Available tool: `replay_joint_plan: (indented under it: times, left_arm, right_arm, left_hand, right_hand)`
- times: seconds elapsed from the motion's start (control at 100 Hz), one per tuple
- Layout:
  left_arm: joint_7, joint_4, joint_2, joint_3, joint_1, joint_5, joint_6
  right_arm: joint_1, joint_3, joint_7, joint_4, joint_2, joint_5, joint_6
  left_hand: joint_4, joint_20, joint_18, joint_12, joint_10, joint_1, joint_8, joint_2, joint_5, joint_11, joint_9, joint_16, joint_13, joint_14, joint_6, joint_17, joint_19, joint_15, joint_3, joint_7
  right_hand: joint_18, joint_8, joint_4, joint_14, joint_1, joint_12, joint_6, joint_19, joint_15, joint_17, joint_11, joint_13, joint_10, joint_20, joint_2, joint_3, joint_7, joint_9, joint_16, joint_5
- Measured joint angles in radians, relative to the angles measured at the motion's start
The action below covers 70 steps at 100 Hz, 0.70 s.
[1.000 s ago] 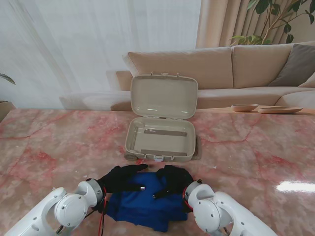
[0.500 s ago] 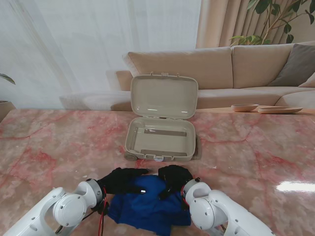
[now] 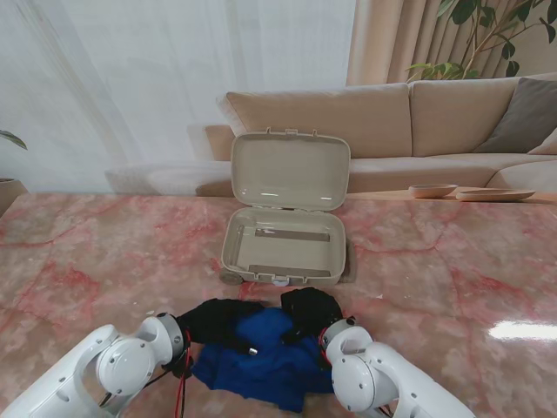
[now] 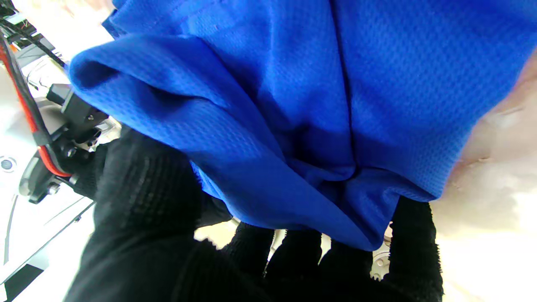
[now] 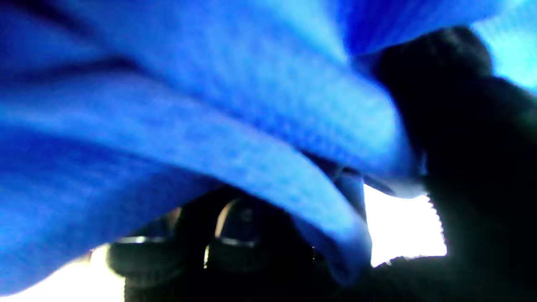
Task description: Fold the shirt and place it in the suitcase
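The blue shirt (image 3: pixel 265 357) is bunched into a folded bundle just in front of me, between both black-gloved hands. My left hand (image 3: pixel 218 320) is closing on its left side, and the left wrist view shows the blue shirt (image 4: pixel 293 105) draped over the curled fingers (image 4: pixel 293 260). My right hand (image 3: pixel 309 311) clasps the right side; blue shirt cloth (image 5: pixel 188 126) fills the right wrist view, with a finger (image 5: pixel 461 126) pressed on it. The beige suitcase (image 3: pixel 283 244) lies open beyond the hands, its lid (image 3: pixel 290 171) upright and its inside bare.
The pink marble table (image 3: pixel 104 261) stretches out on both sides. Behind it stands a beige sofa (image 3: pixel 418 122) with wooden dishes (image 3: pixel 432 190) on a ledge. A small round thing (image 3: pixel 230 279) sits at the suitcase's near left corner.
My left hand has moved a little nearer to me, and my right hand has shifted slightly to the right. The bundle has bunched up and its middle now rises between the hands.
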Motion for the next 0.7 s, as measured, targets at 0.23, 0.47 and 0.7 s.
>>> replay_joint_plan:
  times: [0.23, 0.47, 0.7]
  left_arm:
    - [-0.014, 0.016, 0.002, 0.025, -0.032, 0.027, -0.013]
    - [0.006, 0.05, 0.001, 0.054, -0.056, 0.037, -0.017]
    - [0.064, 0.083, -0.009, 0.071, -0.059, 0.045, -0.02]
  right_arm:
    - [-0.011, 0.007, -0.032, 0.004, -0.006, -0.002, -0.011]
    - [-0.026, 0.017, -0.056, 0.002, -0.013, -0.001, -0.011]
    - [-0.032, 0.019, -0.064, -0.003, -0.015, -0.003, -0.009]
  left_hand:
    - [-0.026, 0.113, -0.002, 0.12, -0.04, -0.122, 0.067, -0.189, -0.017, 0.11, 0.0, 0.227, 0.074, -0.108, 0.021, 0.069, 0.107, 0.136, 0.514, 0.078]
    - [-0.029, 0.248, -0.011, 0.277, -0.083, -0.133, 0.2, -0.248, -0.036, 0.273, 0.044, 0.464, 0.273, -0.119, 0.012, 0.161, 0.249, 0.435, 0.614, 0.244]
    - [-0.067, 0.345, -0.056, 0.432, -0.146, -0.048, 0.371, -0.284, -0.041, 0.411, 0.196, 0.56, 0.51, -0.142, -0.019, 0.331, 0.488, 0.733, 0.687, 0.51]
  right_hand:
    - [-0.002, 0.011, 0.028, -0.002, 0.001, 0.03, -0.003, 0.011, 0.025, 0.017, 0.008, 0.002, -0.004, -0.012, -0.008, 0.034, 0.012, 0.006, 0.021, 0.011]
    - [-0.008, 0.012, 0.038, -0.01, 0.028, 0.042, -0.015, 0.012, 0.035, 0.026, 0.009, 0.002, -0.011, -0.012, -0.011, 0.034, 0.013, 0.006, 0.024, 0.011]
    - [-0.011, 0.012, 0.038, -0.011, 0.04, 0.049, -0.018, 0.013, 0.037, 0.026, 0.009, 0.002, -0.013, -0.012, -0.013, 0.04, 0.024, 0.006, 0.025, 0.023]
